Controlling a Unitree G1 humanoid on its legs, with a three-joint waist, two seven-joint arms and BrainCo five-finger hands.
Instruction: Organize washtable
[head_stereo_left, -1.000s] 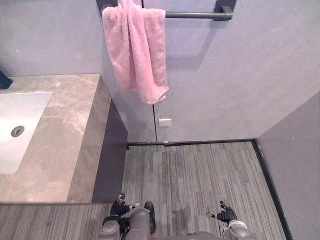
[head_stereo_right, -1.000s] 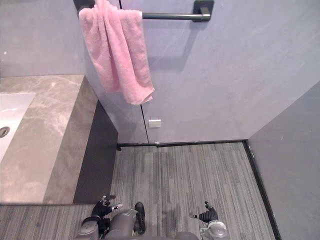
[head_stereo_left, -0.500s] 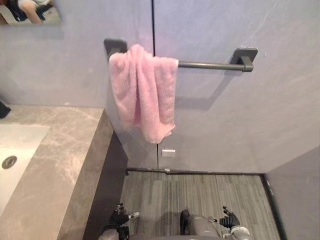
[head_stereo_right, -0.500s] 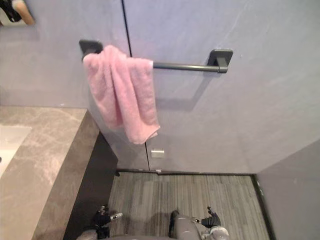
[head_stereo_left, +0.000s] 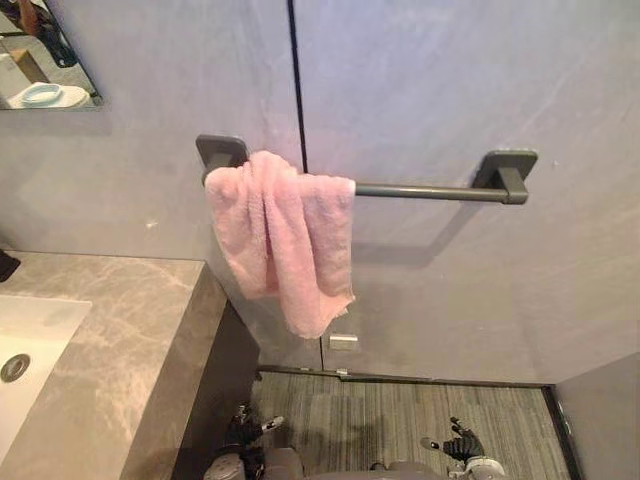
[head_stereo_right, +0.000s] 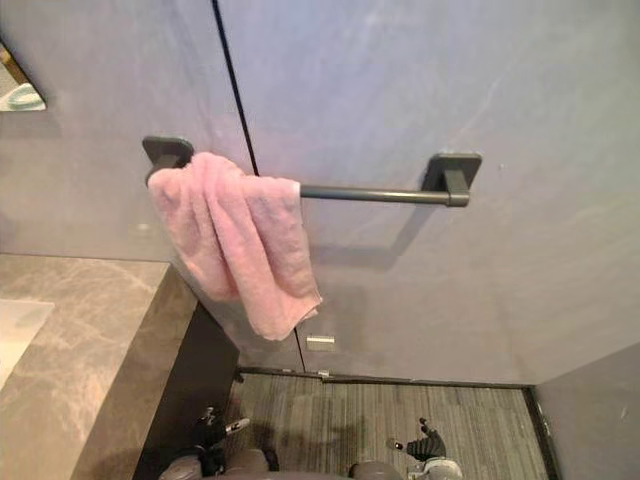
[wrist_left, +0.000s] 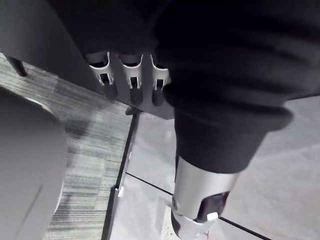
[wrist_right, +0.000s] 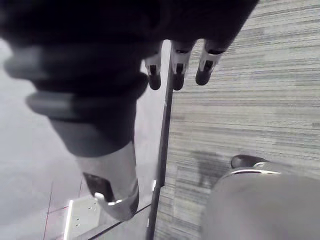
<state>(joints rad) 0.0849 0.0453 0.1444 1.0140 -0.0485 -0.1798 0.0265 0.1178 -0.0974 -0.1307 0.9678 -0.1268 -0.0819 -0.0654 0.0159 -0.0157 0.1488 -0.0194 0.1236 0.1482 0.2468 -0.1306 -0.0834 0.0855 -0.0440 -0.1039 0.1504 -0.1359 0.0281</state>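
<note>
A pink towel (head_stereo_left: 285, 240) hangs bunched at the left end of a dark wall bar (head_stereo_left: 430, 190). Below it, to the left, stands the marble washtable (head_stereo_left: 120, 340) with a white sink (head_stereo_left: 25, 350) set in its top. My left hand (head_stereo_left: 243, 428) hangs low by the washtable's dark side, open and holding nothing; its fingers (wrist_left: 131, 75) hang relaxed over the floor. My right hand (head_stereo_left: 460, 442) hangs low over the floor further right, also open and holding nothing, its fingers (wrist_right: 177, 62) loosely straight.
A mirror corner (head_stereo_left: 45, 55) shows at the upper left above the washtable. A small white plate (head_stereo_left: 343, 342) sits low on the grey wall. Striped grey floor (head_stereo_left: 400, 430) runs between the washtable's side and a grey wall (head_stereo_left: 605, 420) on the right.
The camera has tilted upward: the towel and bar sit lower in the picture, the mirror has come into view, and less floor shows. Both hands stay low and open.
</note>
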